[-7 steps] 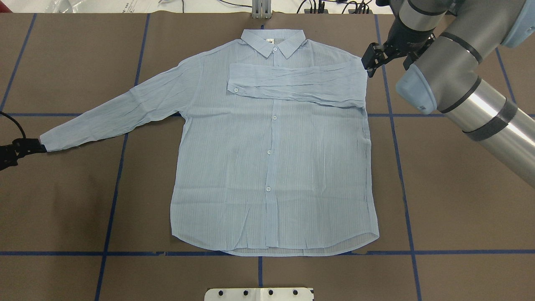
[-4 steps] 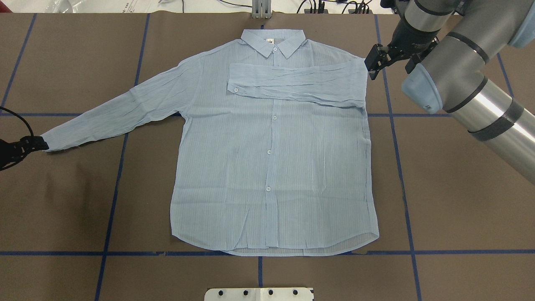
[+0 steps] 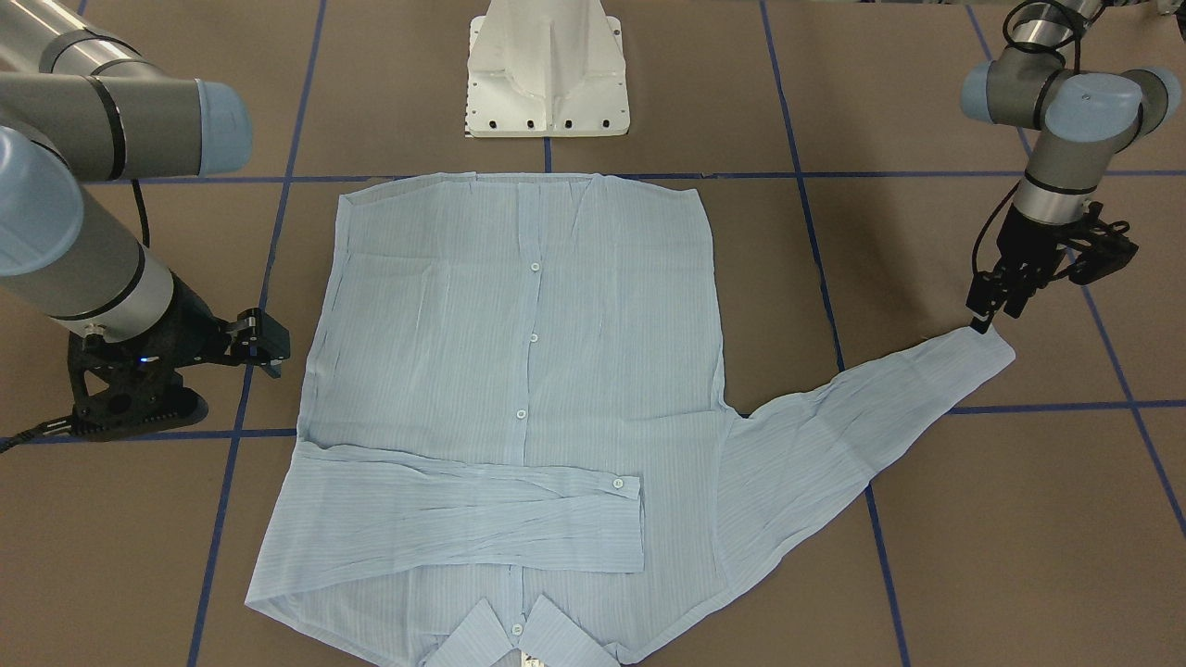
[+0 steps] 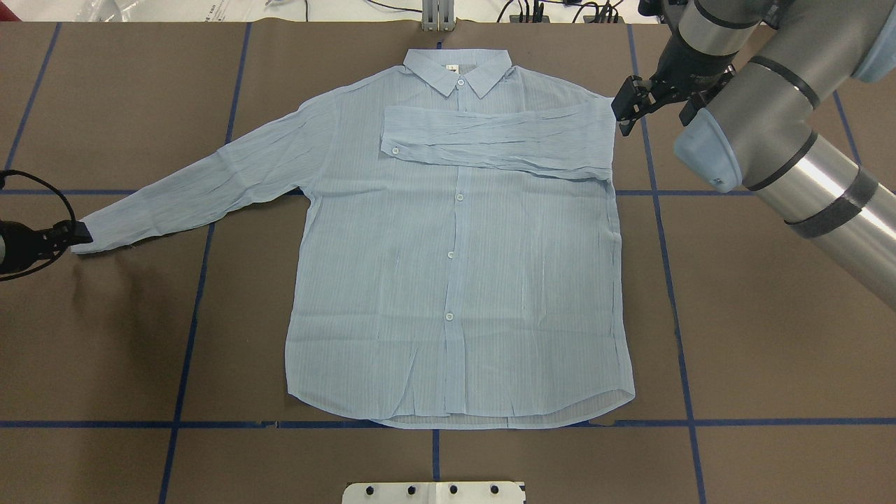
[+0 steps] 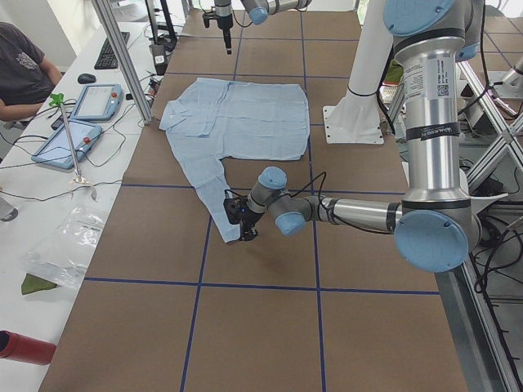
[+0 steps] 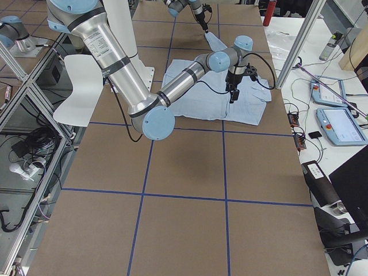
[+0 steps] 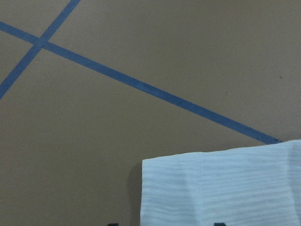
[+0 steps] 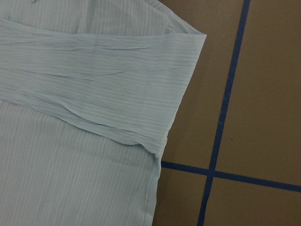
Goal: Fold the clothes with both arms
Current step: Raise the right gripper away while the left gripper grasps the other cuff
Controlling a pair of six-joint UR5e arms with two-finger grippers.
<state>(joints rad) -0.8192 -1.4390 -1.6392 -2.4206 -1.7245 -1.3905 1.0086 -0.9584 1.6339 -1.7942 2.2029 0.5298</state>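
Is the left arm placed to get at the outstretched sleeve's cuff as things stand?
Likely yes. The left arm has its jaws right at the cuff, which lies flat on the table with nothing over it.

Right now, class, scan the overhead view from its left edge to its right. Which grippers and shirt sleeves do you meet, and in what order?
left gripper → outstretched sleeve → folded sleeve → right gripper

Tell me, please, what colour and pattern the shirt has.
Light blue with faint fine stripes; the shirt shows this best in the right wrist-mounted view.
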